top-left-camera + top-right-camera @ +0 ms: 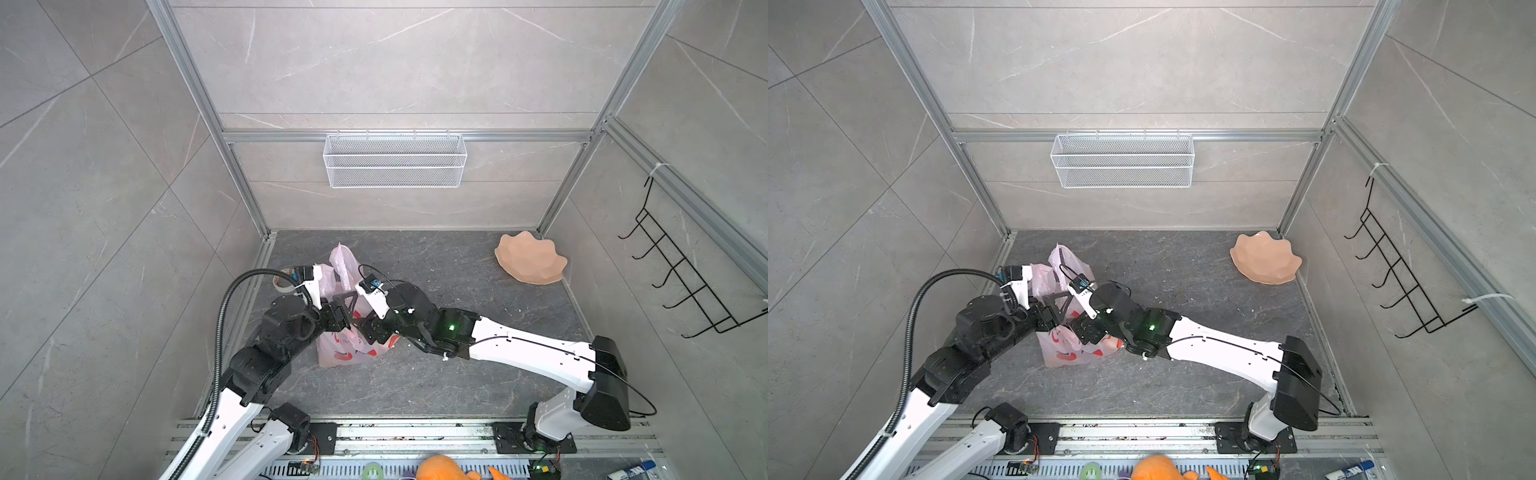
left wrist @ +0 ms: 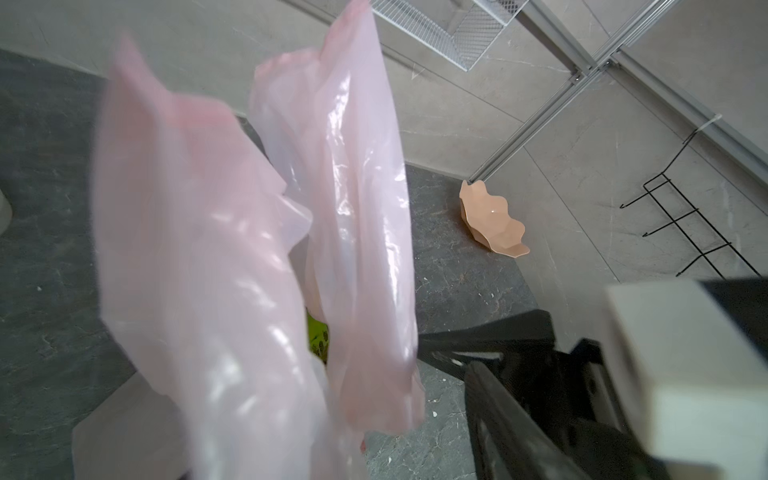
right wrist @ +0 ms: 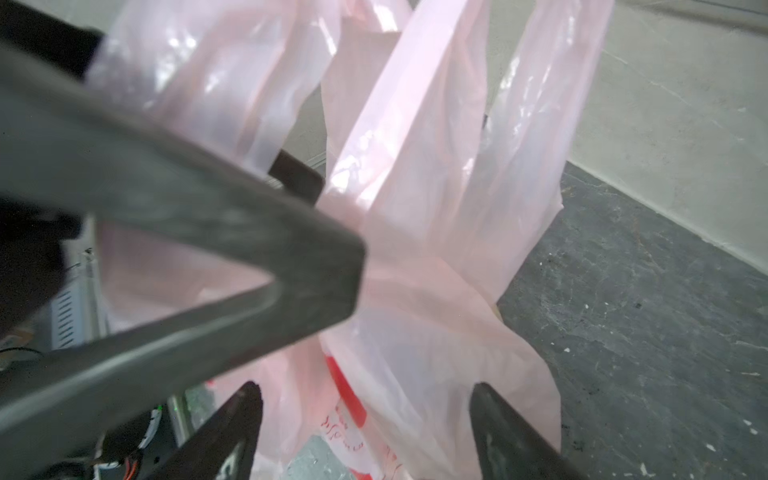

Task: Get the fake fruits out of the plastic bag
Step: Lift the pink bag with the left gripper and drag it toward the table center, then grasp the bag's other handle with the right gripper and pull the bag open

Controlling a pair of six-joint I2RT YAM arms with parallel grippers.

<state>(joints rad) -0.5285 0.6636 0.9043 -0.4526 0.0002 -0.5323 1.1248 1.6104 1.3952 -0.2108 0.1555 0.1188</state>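
Bag (image 1: 353, 353), thin, soft and slippery
A handle (image 1: 341, 255) is best pinched; right pincer (image 3: 365, 390) is spread around the bag; left pincer (image 1: 349, 309) cannot be told.

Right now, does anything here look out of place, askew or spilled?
The peach plate near the far right corner seems to lean tilted on its edge instead of lying flat. Small white specks dot the dark tabletop. The plastic bag stands upright; nothing has spilled from it.
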